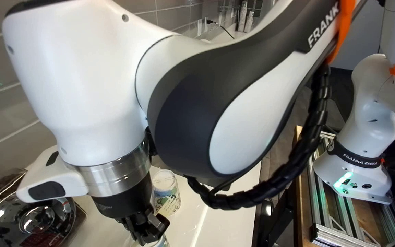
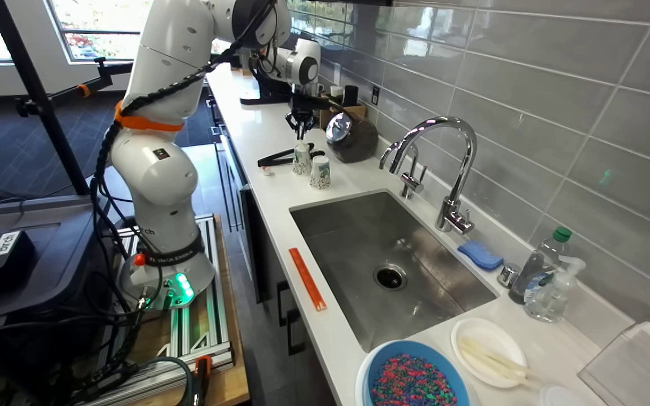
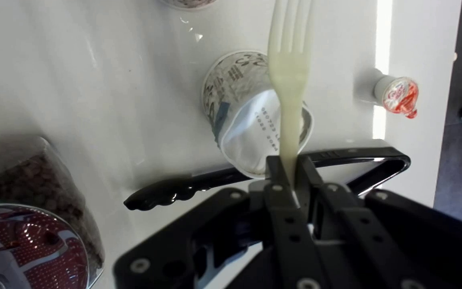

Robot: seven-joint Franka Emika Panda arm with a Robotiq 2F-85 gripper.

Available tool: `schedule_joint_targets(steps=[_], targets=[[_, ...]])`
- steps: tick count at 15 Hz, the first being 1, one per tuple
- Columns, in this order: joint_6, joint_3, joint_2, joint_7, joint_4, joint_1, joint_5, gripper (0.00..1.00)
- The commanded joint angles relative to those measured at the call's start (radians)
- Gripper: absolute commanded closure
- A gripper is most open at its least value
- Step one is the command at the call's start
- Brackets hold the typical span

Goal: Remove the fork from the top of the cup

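My gripper (image 3: pixel 289 170) is shut on the handle of the pale yellow fork (image 3: pixel 290 76) in the wrist view. The fork's tines point to the top of that view. The speckled cup (image 3: pixel 247 132) stands upside down below the fork and fingers. In an exterior view the gripper (image 2: pixel 301 134) is right over this cup (image 2: pixel 301 160). I cannot tell whether fork and cup touch. In an exterior view the gripper (image 1: pixel 147 235) holds the fork (image 1: pixel 170 206), and the cup (image 1: pixel 159 243) below is mostly cut off.
A similar cup (image 2: pixel 320 172) stands beside it, also seen in an exterior view (image 1: pixel 166 190). Black tongs (image 3: pixel 199 184) lie behind the cup. A small creamer pod (image 3: pixel 399 95) is near the counter edge. A jar with a shiny lid (image 3: pixel 42 245) stands aside. The sink (image 2: pixel 353 242) is nearby.
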Motion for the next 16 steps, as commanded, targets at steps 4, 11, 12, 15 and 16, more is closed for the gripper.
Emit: schedule_joint_targets(steps=[4,11,12,15,16], targets=[[-0.054,-0.02,0.054,0.063,0.071,0.04,-0.053,0.97],[-0.076,-0.025,0.081,0.077,0.098,0.052,-0.079,0.97],[-0.084,-0.025,0.084,0.077,0.102,0.053,-0.08,0.97],[-0.107,-0.026,0.09,0.076,0.113,0.054,-0.08,0.97],[-0.11,-0.026,0.091,0.076,0.115,0.054,-0.079,0.97]])
